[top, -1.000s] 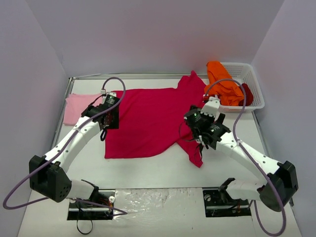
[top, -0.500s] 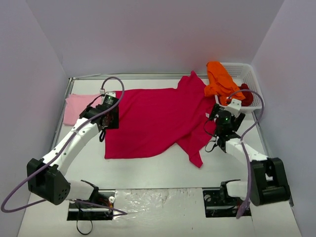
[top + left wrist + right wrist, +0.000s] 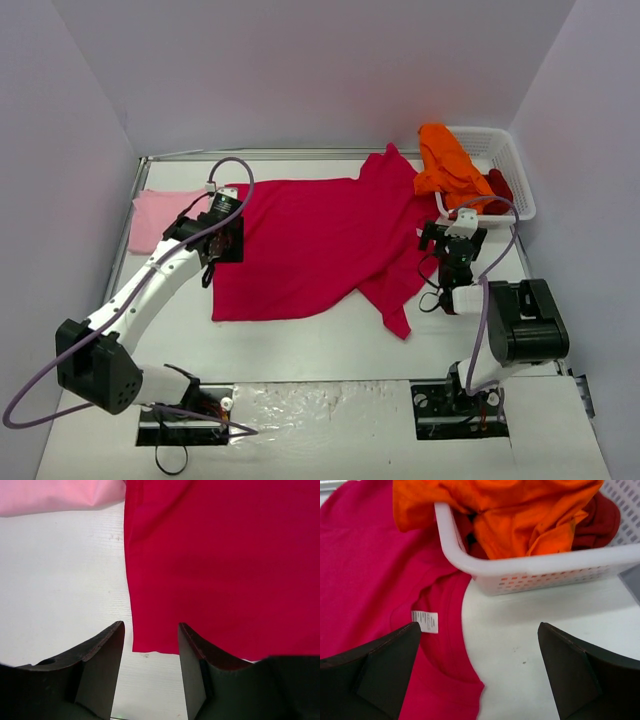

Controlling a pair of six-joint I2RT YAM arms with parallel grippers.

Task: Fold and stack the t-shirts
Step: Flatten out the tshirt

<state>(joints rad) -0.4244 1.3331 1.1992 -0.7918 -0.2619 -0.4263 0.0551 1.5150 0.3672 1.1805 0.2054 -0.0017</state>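
Pink shirt [image 3: 160, 212] lies far left; beside it the left gripper [image 3: 150, 645] hangs half-open, empty, over the spread magenta shirt [image 3: 310, 240] at its left edge. Right gripper [image 3: 479, 632], wide and empty, has pulled back toward the basket [image 3: 517, 172] with the orange shirt [image 3: 445, 160] and red shirt [image 3: 501, 190]: no fold begun.
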